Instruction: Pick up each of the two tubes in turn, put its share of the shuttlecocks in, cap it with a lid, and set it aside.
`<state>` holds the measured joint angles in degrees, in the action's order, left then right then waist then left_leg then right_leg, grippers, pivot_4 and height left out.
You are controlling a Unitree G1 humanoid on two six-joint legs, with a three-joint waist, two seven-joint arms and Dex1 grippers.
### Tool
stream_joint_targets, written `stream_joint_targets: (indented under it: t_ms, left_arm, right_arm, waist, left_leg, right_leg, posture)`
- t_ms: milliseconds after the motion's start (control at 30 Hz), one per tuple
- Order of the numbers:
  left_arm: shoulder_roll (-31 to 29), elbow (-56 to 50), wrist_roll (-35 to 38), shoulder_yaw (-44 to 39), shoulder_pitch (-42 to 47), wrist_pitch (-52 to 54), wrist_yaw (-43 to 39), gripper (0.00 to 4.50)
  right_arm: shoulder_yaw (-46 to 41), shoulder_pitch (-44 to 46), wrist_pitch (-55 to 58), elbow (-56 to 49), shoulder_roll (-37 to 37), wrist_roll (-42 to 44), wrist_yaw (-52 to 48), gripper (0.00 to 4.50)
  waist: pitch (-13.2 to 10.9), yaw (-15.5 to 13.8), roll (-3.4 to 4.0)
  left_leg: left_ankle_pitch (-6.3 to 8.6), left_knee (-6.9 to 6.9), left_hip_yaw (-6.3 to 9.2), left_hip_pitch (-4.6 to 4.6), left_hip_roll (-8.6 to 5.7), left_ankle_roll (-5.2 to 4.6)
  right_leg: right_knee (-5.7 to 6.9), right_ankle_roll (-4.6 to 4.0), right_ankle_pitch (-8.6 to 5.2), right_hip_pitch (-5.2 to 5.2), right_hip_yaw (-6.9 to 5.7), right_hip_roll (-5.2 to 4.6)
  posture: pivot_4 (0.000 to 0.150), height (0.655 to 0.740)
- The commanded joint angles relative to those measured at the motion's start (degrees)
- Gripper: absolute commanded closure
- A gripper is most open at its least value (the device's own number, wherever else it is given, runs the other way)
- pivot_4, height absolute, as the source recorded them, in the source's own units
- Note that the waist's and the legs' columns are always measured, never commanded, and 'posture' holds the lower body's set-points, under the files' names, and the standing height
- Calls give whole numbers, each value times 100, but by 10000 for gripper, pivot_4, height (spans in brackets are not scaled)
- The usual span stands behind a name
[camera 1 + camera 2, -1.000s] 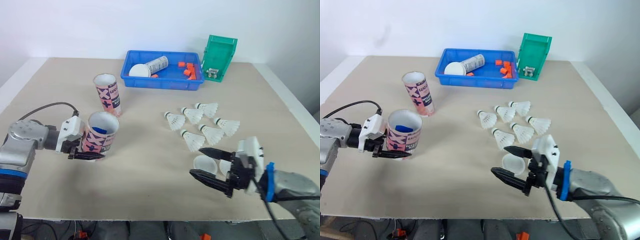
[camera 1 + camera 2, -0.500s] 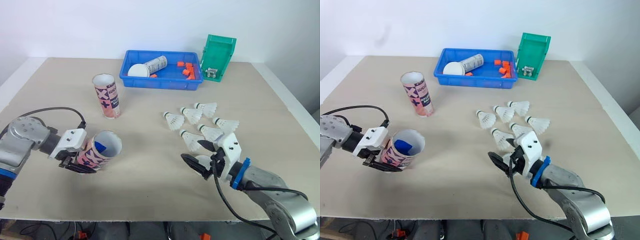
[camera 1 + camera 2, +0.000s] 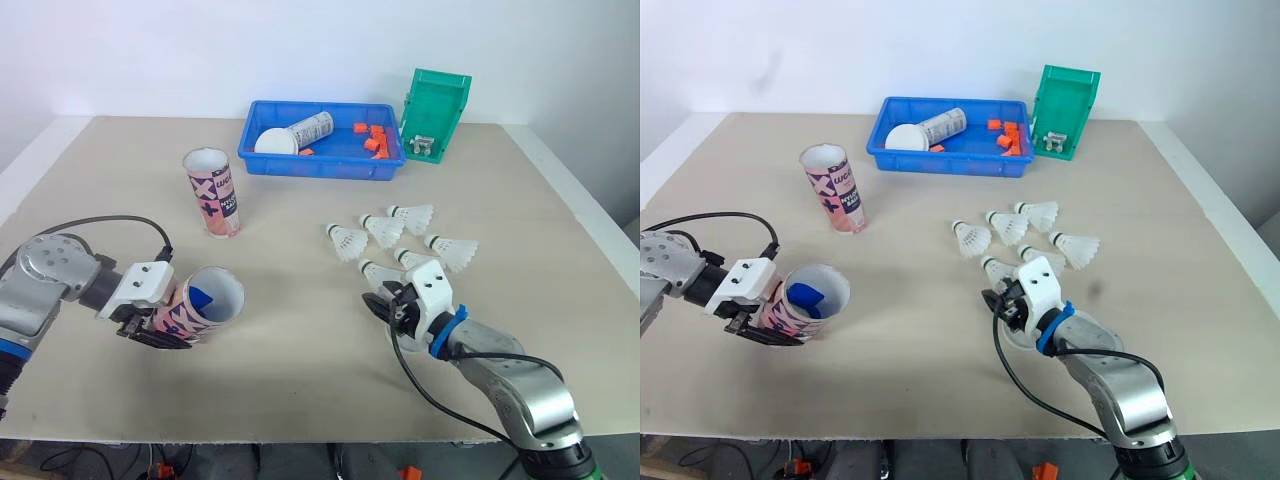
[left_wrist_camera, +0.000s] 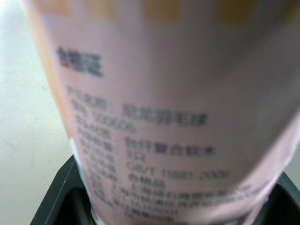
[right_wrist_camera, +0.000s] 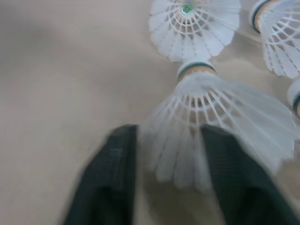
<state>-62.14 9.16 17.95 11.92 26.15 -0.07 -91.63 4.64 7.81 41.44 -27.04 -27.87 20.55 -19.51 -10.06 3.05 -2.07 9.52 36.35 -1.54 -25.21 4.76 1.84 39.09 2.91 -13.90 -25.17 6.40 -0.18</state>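
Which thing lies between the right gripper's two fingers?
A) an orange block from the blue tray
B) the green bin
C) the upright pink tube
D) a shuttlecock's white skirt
D: in the right wrist view, the right gripper has its black fingers standing apart on either side of the white skirt of a shuttlecock.

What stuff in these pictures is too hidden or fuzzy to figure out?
- Left eye view: the blue thing inside the tilted pink cardboard tube in the left gripper; the tube's wall cuts it off, so it can't be named.
- Left wrist view: the tube's small print is blurred and unreadable.
- Left eye view: the small bits in the green plastic bin are too small to name.
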Motion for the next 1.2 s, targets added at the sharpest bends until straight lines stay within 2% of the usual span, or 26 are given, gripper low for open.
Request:
stream_joint_targets:
  t_ms: [33,67,300,433,600,867,1033,1200]
  left_arm:
    - [2,-120,-123,57,-198,61,-86,17416]
    - [5,-163,-112,40,-236,79,-86,17416]
    - [49,-181,-136,5,-268,106,-86,17416]
    - [105,-90,-142,81,-181,102,-87,17416]
    - [160,83,-148,235,21,91,-87,17416]
    - [139,179,-60,364,171,347,-87,17416]
    - [295,186,117,236,247,721,-87,17416]
    - [338,219,44,204,257,826,-87,17416]
  right_arm:
    - [2,59,-118,-160,-80,-214,-37,41975]
    - [-17,54,-134,-194,-134,-273,-69,44269]
    - [-271,100,-241,-652,-436,22,-730,44269]
    - [-236,397,-676,-903,-1070,520,-2131,44269]
    - [-145,1967,-1041,179,-1258,783,-3255,44269]
    - [1289,4056,-2759,1866,-887,-319,-5038,44269]
    - [1419,4690,-3248,2513,-427,-487,-5358,44269]
    - [1550,4920,-3512,2597,-141,-513,-5763,44269]
  waist:
    - [0,-3,0]
    - [0,-3,0]
    - [0,-7,1]
    - [-2,-16,5]
    - [-7,-21,16]
    - [-11,-37,35]
    - [-17,-53,46]
    - [-17,-61,47]
  left_leg:
    - [1,0,0,0,0,0]
    - [2,0,0,-1,0,1]
    - [2,0,0,1,0,1]
    - [2,1,-1,1,-2,1]
    - [0,10,-1,9,-1,-3]
    - [-2,6,-5,1,-1,-7]
    - [-2,5,-3,-2,-2,-7]
    - [-2,12,-3,-5,-3,-7]
  right_leg:
    - [0,0,-2,0,0,0]
    - [0,0,-3,0,0,0]
    - [0,0,-3,1,0,0]
    - [0,1,-3,3,1,-4]
    - [0,4,11,8,1,-2]
    - [1,0,3,-2,-1,-2]
    - [8,-1,-1,-3,-4,-1]
    - [8,2,1,0,-3,-4]
  posture:
    - [1500,7079]
    - [1500,7079]
    - [1500,7079]
    - [1500,7079]
    - [1500,7079]
    - [1500,7079]
    - [1500,7079]
    - [1500,7079]
